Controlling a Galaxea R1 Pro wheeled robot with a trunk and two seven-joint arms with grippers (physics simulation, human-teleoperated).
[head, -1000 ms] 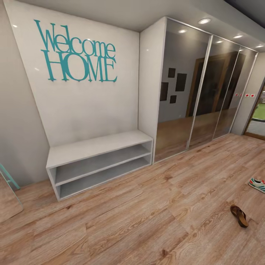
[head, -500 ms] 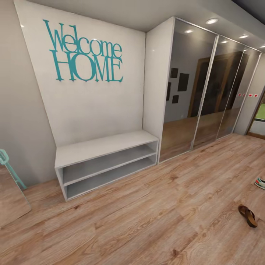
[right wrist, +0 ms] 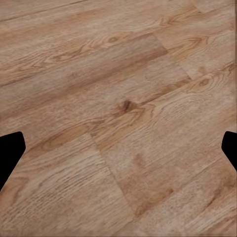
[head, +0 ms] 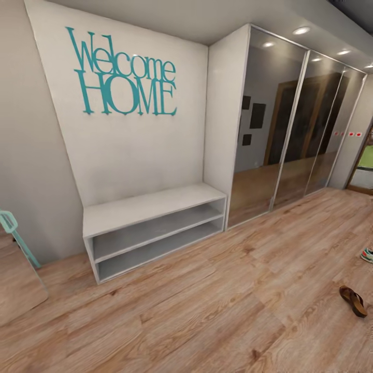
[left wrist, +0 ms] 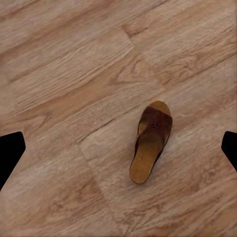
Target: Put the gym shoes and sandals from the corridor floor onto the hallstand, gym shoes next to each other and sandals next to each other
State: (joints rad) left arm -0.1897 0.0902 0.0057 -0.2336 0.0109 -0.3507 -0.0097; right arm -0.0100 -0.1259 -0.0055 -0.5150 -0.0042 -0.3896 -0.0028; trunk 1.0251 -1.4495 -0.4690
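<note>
One dark brown sandal [head: 353, 301] lies on the wood-plank corridor floor [head: 207, 311] at the far right of the head view. Just beyond it, the toe of a white gym shoe [head: 367, 254] with green stripes pokes in at the picture's edge. In the left wrist view a brown sandal [left wrist: 150, 141] with a tan footbed lies flat on the floor, below my open left gripper [left wrist: 118, 150] and between its spread fingertips [left wrist: 10, 150]. My right gripper [right wrist: 118, 150] is open over bare floor. The hallstand against the wall is in view.
The plain low white two-tier hallstand [head: 155, 228] stands against the wall under teal "Welcome HOME" lettering [head: 124, 75]. Mirrored wardrobe doors [head: 290, 124] run along the right. A teal-framed mirror [head: 15, 259] leans at the left edge.
The whole head view has shifted: hallstand and wardrobe sit further right in the picture, and the gym shoe has slid almost off the right edge. The camera moved, not the things.
</note>
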